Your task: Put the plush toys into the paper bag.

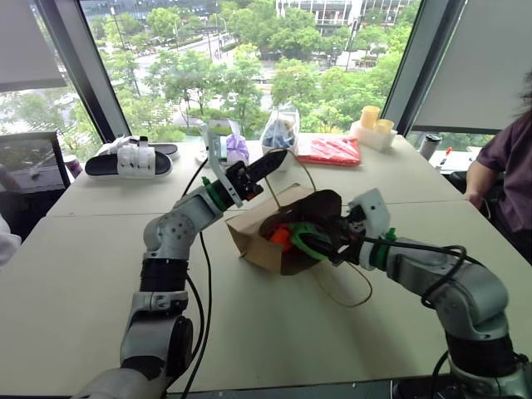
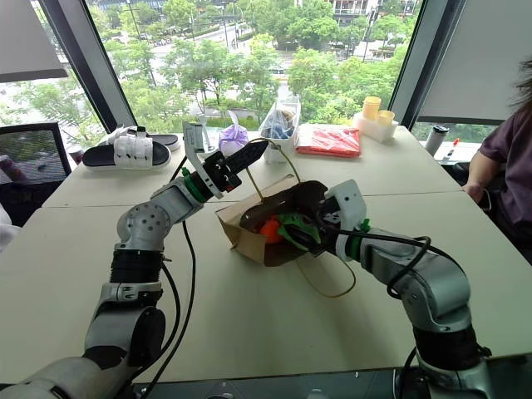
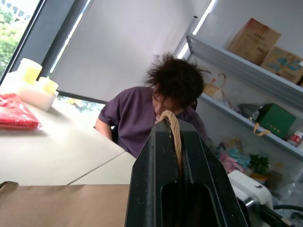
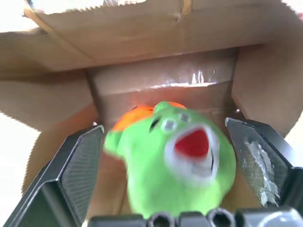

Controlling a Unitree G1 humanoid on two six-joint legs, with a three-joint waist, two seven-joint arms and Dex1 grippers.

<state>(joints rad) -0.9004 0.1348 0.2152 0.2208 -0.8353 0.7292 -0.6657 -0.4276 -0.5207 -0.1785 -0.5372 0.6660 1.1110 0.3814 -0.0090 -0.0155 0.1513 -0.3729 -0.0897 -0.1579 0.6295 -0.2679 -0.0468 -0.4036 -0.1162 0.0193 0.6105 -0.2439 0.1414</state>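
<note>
Left pincer (image 1: 268,165): clamped shut on a twisted cord handle (image 3: 173,130), lifting the mouth of the paper bag (image 1: 253,237), which lies on its side on the table (image 1: 100,249). Orange toy (image 1: 280,237): inside. Green toy (image 4: 177,163): at the mouth, soft, light, squeezable at the body. Right pincer (image 4: 173,163): wide open, gripping nothing.

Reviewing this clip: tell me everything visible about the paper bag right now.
The paper bag is plain brown kraft, lying on its side on the table, mouth open toward the right gripper. The shut left gripper pinches its twisted cord handle, holding the mouth up. Inside sit the orange toy and, at the mouth between the right gripper's open fingers, the green toy. A second handle loop lies on the table.
</note>
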